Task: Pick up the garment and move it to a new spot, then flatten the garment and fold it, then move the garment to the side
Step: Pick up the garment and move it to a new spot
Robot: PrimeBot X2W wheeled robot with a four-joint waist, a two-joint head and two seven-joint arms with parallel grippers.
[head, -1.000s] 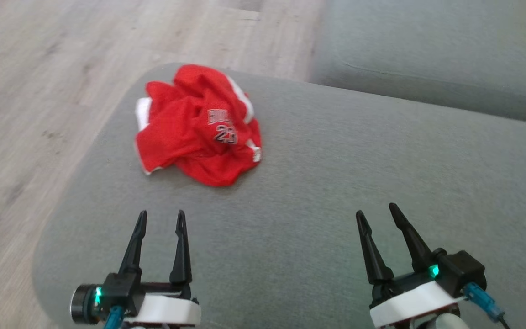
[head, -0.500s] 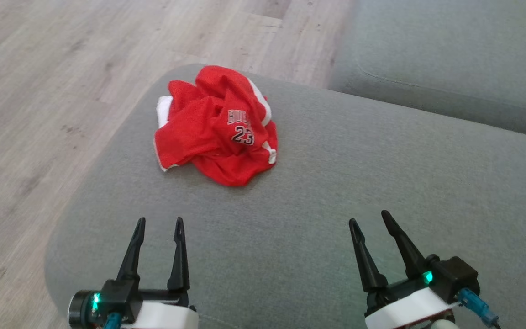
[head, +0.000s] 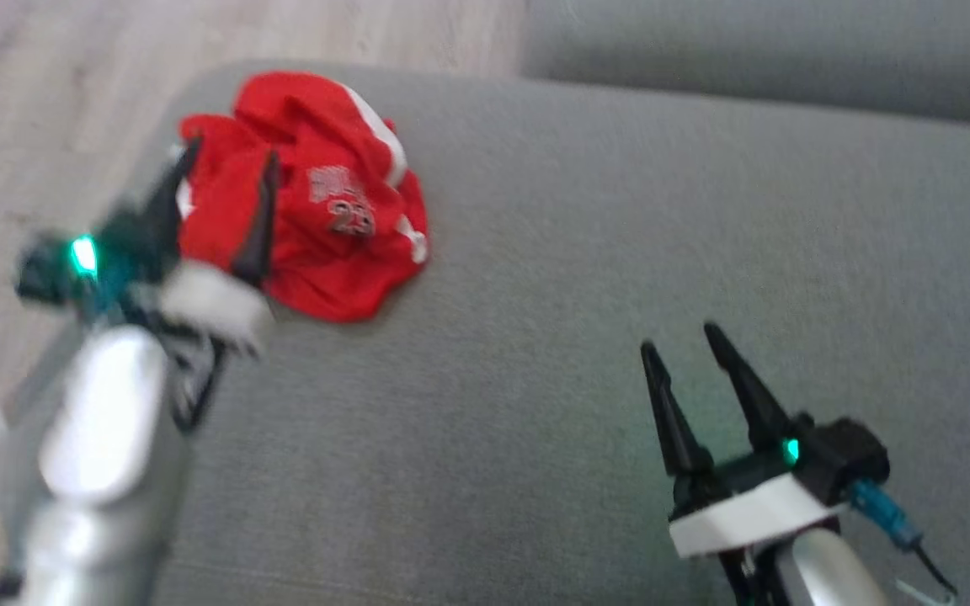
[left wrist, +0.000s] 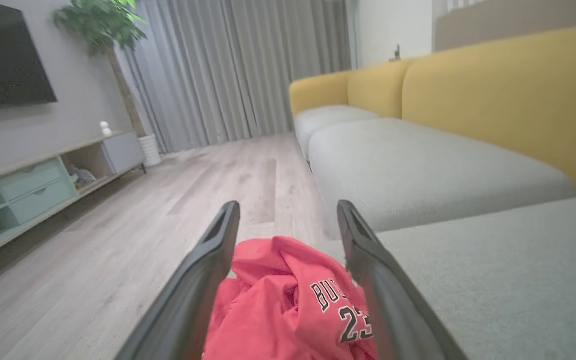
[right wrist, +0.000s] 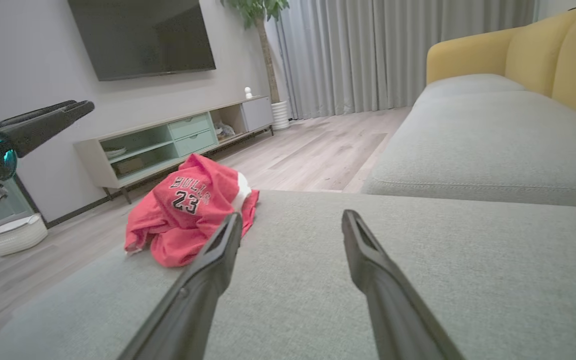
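Jaws on both arms gape, holding nothing. Left jaws hover over the crumpled red garment (head: 333, 269), numbered 23, at the far left corner of the grey cushion (head: 578, 379); right jaws well apart.

The garment (head: 342, 244) is located at the cushion's (head: 620, 210) far left corner, with the left gripper (head: 232, 151) over it and the right gripper (head: 677, 337) well apart.

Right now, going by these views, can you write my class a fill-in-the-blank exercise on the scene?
The crumpled jersey on the grey cushion is coloured ____.
The number printed on it is ____.
The left gripper points at the jersey with its jaws ____.
The sofa backrest is coloured ____.
Missing words: red; 23; open; yellow.
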